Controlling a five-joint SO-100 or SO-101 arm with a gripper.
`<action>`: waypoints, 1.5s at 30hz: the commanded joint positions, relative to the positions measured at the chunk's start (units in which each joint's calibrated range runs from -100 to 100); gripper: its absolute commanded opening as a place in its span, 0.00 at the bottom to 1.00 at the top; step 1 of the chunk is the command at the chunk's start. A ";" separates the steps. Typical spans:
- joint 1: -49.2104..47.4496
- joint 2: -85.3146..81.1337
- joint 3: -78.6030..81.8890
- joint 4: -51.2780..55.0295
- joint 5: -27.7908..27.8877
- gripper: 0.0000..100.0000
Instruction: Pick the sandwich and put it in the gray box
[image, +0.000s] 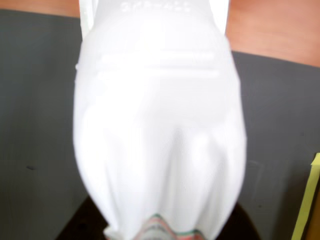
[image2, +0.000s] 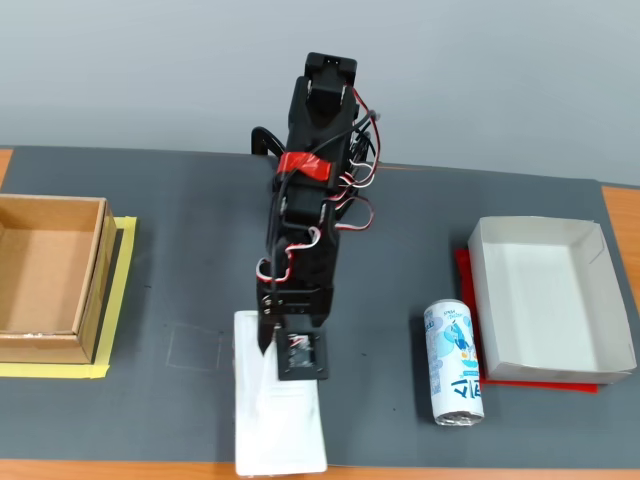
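Note:
The sandwich (image2: 280, 425) is a long white plastic pack held just above the dark mat near the front edge in the fixed view. In the wrist view the sandwich (image: 160, 135) fills the middle, blurred and creased, with a printed label at its lower end. My gripper (image2: 273, 343) reaches down onto the pack's far end. Black fingers (image: 86, 17) press against both sides of the pack, so the gripper (image: 155, 20) is shut on it. The gray box (image2: 485, 250), a shallow pale tray, stands apart at the right on a red sheet.
A white-and-blue drink can (image2: 453, 363) lies between the sandwich and the gray box. A deeper brown cardboard box (image2: 92, 285) stands at the left on yellow tape (image2: 125, 290). Orange tabletop (image: 270, 27) borders the mat.

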 joint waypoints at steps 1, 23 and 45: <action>-2.33 -6.80 -1.21 -0.21 0.17 0.02; -23.45 -20.28 -9.62 -0.30 -6.29 0.02; -47.32 -15.37 -13.06 -8.63 -16.40 0.02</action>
